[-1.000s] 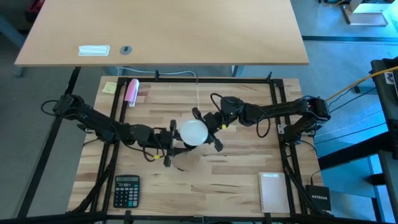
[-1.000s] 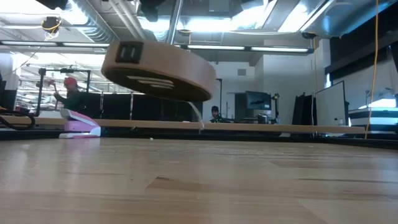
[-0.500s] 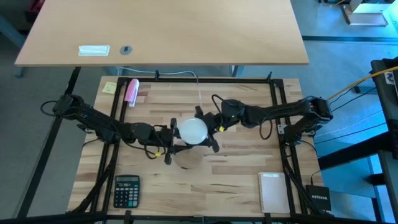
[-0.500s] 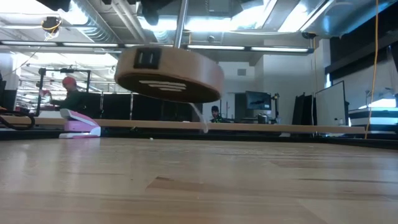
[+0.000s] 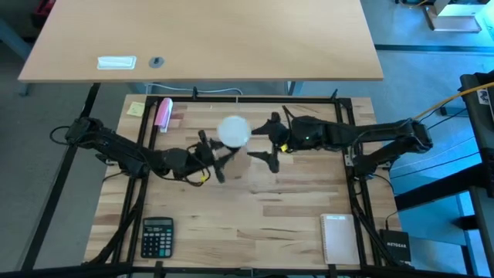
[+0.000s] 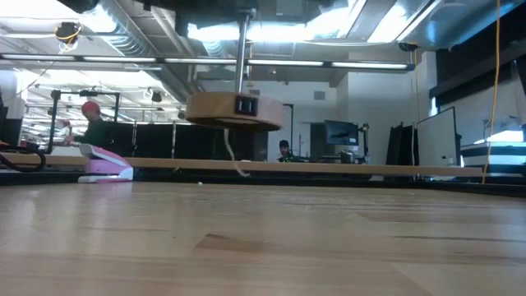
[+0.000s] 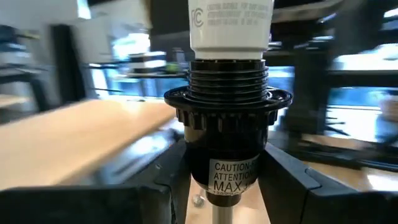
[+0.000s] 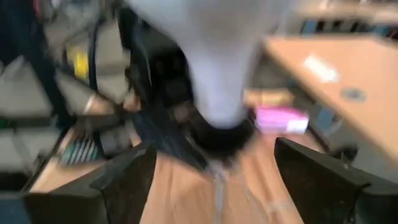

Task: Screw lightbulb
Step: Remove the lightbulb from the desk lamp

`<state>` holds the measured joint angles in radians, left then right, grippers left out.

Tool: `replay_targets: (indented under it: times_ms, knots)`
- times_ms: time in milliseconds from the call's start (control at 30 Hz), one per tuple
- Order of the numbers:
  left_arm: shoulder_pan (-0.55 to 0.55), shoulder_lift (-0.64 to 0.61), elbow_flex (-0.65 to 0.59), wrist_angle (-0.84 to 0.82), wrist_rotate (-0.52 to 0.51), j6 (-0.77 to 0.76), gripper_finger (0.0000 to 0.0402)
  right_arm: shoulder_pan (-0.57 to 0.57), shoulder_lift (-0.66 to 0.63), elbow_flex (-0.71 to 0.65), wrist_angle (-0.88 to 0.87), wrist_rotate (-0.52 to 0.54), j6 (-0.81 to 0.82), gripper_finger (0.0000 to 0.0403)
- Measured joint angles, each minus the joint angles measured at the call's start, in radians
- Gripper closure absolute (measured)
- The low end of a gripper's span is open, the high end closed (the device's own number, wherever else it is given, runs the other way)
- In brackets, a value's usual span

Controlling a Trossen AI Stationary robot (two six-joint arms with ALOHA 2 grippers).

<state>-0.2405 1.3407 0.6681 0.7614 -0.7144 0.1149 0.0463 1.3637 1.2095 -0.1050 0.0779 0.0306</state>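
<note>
High view, left to right, placed against the lightbulb (image 5: 234, 130): two arms are seen, one bulb, one socket.

One calculator (image 5: 157, 236) is seen well to the near left of the bulb, one pink object (image 5: 164, 113) to its far left, and one yellow note (image 5: 136, 109) just beyond that. One notebook (image 5: 338, 239) is seen to the near right.

The left gripper (image 5: 212, 154) is placed just near-left of the bulb. In the left wrist view its two fingers (image 7: 292, 180) are seen closed against the black socket (image 7: 227, 134), one on each side of the socket body. The bulb's white neck (image 7: 230, 28) is seated in the socket top, with several threads of the black socket itself seen above the collar.

The bulb is held up off the table, near the middle of the wooden table (image 5: 293, 208), toward its far edge. In the low view one round wooden disc (image 6: 234, 110) is seen hanging clear of the tabletop, a switch on its rim and a cord trailing below.

The right gripper (image 5: 265, 147) is placed just right of the bulb. Its fingers (image 5: 266, 161) are spread wide, and nothing is gripped; in the right wrist view both fingers are seen well apart, the blurred bulb (image 8: 214, 56) between and beyond them, not touched.

Two people (image 6: 92, 123) are seen in the room behind, far from the table.
</note>
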Motion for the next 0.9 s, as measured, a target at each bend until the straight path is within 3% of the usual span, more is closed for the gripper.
replay_targets:
  times_ms: [200,400,533,667,900]
  knots:
    - [0.074,0.0,0.009,0.015,-0.148,0.023,0.0264,0.0,0.118,0.0,0.342,0.163,-0.036,0.0096]
    - [0.092,0.0,0.009,0.008,-0.166,-0.003,0.0264,-0.011,0.228,0.0,0.587,0.364,-0.121,0.0105]
    - [0.085,0.0,0.009,0.001,-0.165,0.001,0.0263,-0.041,0.263,0.0,0.63,0.365,-0.089,0.0105]
    - [0.076,0.0,0.009,-0.002,-0.168,0.016,0.0263,-0.065,0.267,0.0,0.641,0.272,-0.05,0.0105]
    - [0.076,0.0,0.009,-0.014,-0.167,0.013,0.0263,-0.075,0.269,0.0,0.658,0.245,-0.048,0.0113]
